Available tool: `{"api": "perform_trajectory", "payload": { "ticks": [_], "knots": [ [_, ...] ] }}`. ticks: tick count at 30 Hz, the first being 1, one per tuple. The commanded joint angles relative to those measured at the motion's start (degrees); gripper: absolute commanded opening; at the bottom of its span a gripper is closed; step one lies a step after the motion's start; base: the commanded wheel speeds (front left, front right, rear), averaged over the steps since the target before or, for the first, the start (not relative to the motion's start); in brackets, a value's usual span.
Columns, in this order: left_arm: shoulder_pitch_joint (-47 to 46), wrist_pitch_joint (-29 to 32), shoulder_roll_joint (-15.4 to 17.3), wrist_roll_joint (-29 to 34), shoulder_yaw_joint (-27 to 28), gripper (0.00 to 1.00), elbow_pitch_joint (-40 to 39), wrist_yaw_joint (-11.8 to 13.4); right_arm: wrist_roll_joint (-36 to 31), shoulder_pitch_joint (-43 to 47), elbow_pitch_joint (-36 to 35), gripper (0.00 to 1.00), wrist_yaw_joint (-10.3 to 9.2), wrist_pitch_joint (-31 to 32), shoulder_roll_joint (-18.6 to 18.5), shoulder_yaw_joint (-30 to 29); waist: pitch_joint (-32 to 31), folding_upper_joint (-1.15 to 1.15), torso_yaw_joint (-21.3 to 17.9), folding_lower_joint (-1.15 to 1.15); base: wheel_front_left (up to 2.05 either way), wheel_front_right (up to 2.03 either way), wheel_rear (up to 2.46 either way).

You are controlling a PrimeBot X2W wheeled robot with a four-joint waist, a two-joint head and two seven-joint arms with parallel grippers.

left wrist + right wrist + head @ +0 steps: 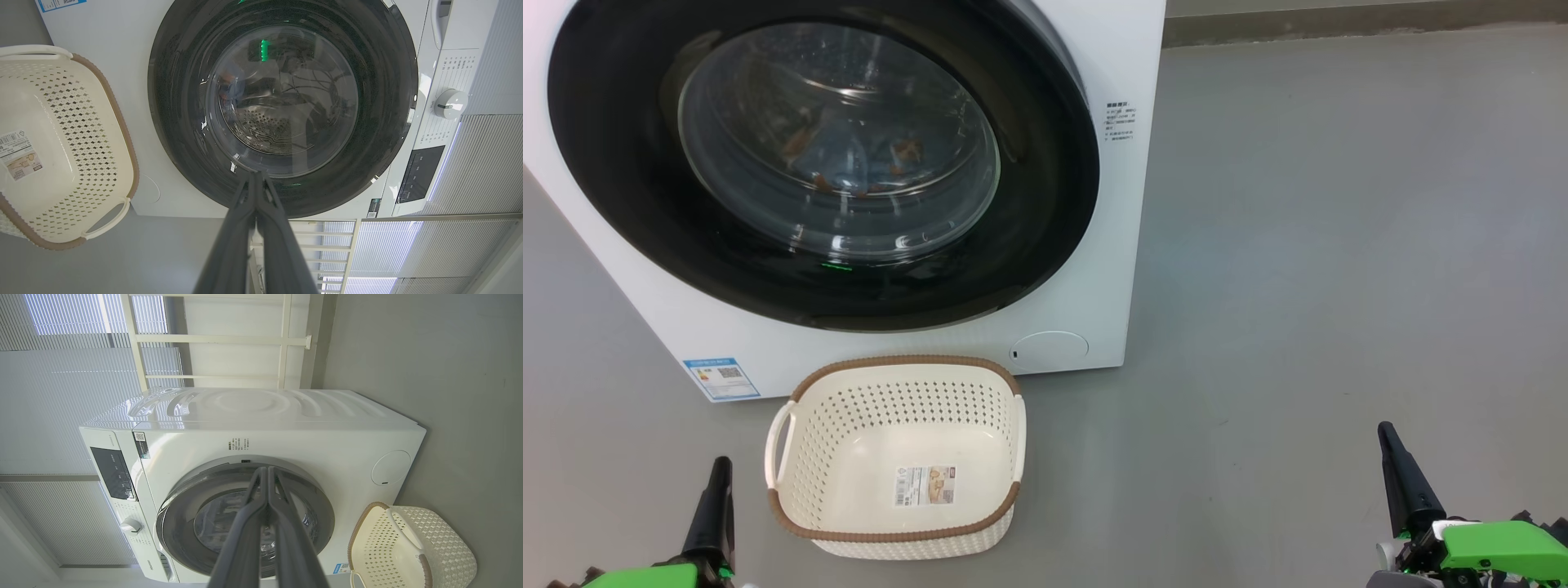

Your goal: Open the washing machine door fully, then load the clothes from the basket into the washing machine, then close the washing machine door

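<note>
The white washing machine (1094, 269) (286, 428) fills the upper left of the head view. Its round black door (621, 180) (179, 134) (179, 522) lies flat against the front, shut. Through the glass, the light blue clothes (854, 163) with orange-brown print lie in the drum. The cream basket (849, 408) (61, 155) (445, 543) stands on the floor before the machine with nothing inside but a sticker. My left gripper (719, 469) (257, 175) is at the lower left, shut and holding nothing. At the lower right, my right gripper (1386, 433) (267, 470) is also shut on nothing.
Grey floor (1339, 245) stretches to the right of the machine. A blue label (720, 377) and a round flap (1049, 347) sit low on its front. The control panel with a knob (449, 104) shows in the wrist views, with white blinds behind.
</note>
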Motion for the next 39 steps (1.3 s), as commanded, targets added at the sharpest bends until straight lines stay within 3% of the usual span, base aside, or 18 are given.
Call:
{"api": "perform_trajectory", "payload": {
  "ticks": [1, 39],
  "knots": [
    [-2.30, 0.35, 0.55, 0.16, 2.06, 0.00, -0.91, -0.60, 0.07, -2.60, -1.39, 0.00, 0.09, 0.27, -0.35, 1.33, 0.00, 0.00, 0.00, 0.00, 0.00, 0.00, 0.00],
    [-2.33, 0.62, 0.32, 0.44, 2.39, 0.00, -0.90, -0.60, -0.07, -2.62, -1.38, 0.00, 0.09, 0.41, -0.23, 1.16, 0.00, 0.00, 0.00, 0.00, 0.00, 0.00, 0.00]
  ]
}}
